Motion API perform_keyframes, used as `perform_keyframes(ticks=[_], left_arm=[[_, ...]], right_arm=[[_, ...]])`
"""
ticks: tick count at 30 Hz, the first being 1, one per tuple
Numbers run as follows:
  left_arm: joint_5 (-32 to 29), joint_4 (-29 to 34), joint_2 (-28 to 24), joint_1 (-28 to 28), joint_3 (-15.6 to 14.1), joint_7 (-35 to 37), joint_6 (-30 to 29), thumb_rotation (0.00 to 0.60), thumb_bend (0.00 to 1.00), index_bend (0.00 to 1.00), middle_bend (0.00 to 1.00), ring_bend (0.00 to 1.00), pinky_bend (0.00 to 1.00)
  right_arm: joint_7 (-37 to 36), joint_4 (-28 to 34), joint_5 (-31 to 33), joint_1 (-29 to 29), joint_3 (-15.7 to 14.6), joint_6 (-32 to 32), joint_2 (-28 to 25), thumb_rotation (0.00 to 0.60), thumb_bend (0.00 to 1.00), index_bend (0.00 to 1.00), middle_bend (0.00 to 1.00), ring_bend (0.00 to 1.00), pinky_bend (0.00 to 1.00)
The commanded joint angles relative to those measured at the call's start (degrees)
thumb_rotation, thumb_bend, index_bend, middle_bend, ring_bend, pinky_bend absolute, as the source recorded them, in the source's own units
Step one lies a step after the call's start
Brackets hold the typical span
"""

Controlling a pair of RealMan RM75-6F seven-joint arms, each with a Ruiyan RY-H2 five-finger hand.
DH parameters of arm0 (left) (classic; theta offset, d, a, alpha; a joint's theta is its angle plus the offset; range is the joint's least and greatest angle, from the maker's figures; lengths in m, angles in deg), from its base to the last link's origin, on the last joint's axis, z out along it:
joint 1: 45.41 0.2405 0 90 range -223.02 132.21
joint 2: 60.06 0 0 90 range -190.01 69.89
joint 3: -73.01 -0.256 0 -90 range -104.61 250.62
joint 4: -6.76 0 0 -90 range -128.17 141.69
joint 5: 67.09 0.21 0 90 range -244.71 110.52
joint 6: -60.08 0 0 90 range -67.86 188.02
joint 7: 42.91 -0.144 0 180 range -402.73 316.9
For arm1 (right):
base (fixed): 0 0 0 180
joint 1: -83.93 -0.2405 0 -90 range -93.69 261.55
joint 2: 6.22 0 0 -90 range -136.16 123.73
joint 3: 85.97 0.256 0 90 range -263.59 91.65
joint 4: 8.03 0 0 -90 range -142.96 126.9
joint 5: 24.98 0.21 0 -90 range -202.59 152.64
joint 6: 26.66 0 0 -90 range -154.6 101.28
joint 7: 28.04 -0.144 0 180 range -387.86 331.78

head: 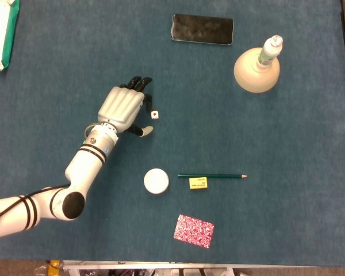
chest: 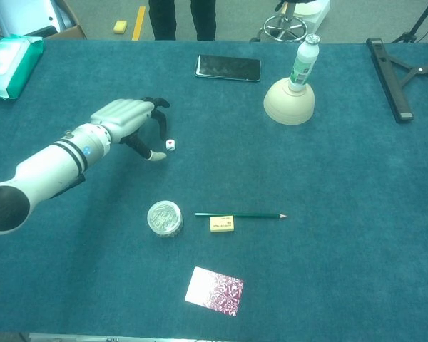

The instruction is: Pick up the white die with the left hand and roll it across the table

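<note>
The white die (head: pixel 154 115) (chest: pixel 170 144) is a small cube with a red dot on top, lying on the blue table. My left hand (head: pixel 125 106) (chest: pixel 132 121) hovers just to the left of it, fingers apart and curled down, holding nothing. Its dark fingertips (head: pixel 148 98) reach over the die's upper left, and the thumb tip (head: pixel 145 131) sits below and left of the die. A narrow gap still shows between hand and die. My right hand is not visible in either view.
A black phone (head: pixel 202 29) lies at the back. A cream dome base with a bottle (head: pixel 257 68) stands back right. A round white tin (head: pixel 156 181), green pencil (head: pixel 211 175), yellow eraser (head: pixel 198 183) and patterned card (head: pixel 194 230) lie in front. A wipes pack (head: pixel 0 31) sits far left.
</note>
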Motion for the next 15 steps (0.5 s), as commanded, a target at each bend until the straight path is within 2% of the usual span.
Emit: perform_keyframes(ticks=[1, 15], left_arm=[[-1.2, -0.5, 0.7, -0.8, 0.0, -1.1, -0.7, 0.480, 0.20, 0.47, 0.08, 0.05, 0.26], [-3.3, -4.3, 3.6, -2.4, -0.5, -2.0, -1.9, 0.482, 0.20, 0.48, 0.08, 0.05, 0.27]], right_arm=[[-0.1, -0.1, -0.1, 0.0, 0.0, 0.0, 0.1, 0.600, 0.00, 0.29, 0.34, 0.37, 0.57], [-0.2, -0.4, -0.1, -0.2, 0.2, -0.1, 0.0, 0.600, 0.00, 0.29, 0.34, 0.37, 0.58]])
